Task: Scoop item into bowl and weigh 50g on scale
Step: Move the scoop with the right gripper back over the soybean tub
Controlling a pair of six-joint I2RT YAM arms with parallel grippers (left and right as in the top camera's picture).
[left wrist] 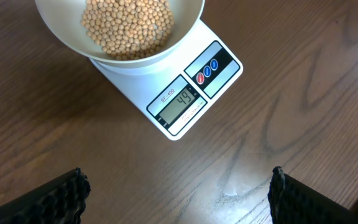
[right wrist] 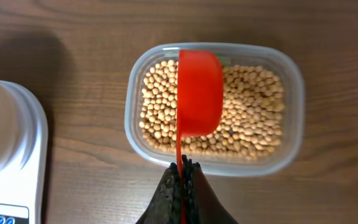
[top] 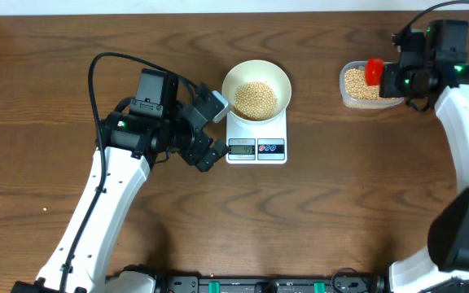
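The white bowl (top: 256, 84) sits on the white scale (top: 256, 143) and holds a heap of tan beans (top: 255, 98). In the left wrist view the bowl (left wrist: 120, 56) with beans (left wrist: 127, 26) is on the scale (left wrist: 194, 87), whose display reads 49. My left gripper (left wrist: 178, 190) is open and empty, just left of the scale (top: 204, 130). My right gripper (right wrist: 182, 171) is shut on the handle of a red scoop (right wrist: 199, 92), held on its side above the clear tub (right wrist: 291, 74) of beans (right wrist: 253, 118). The scoop (top: 374, 71) also shows overhead.
The clear plastic tub (top: 346, 91) stands at the back right on the brown wooden table. The left arm's black cable loops over the table's left half. The scale's edge shows at the left of the right wrist view (right wrist: 17, 155).
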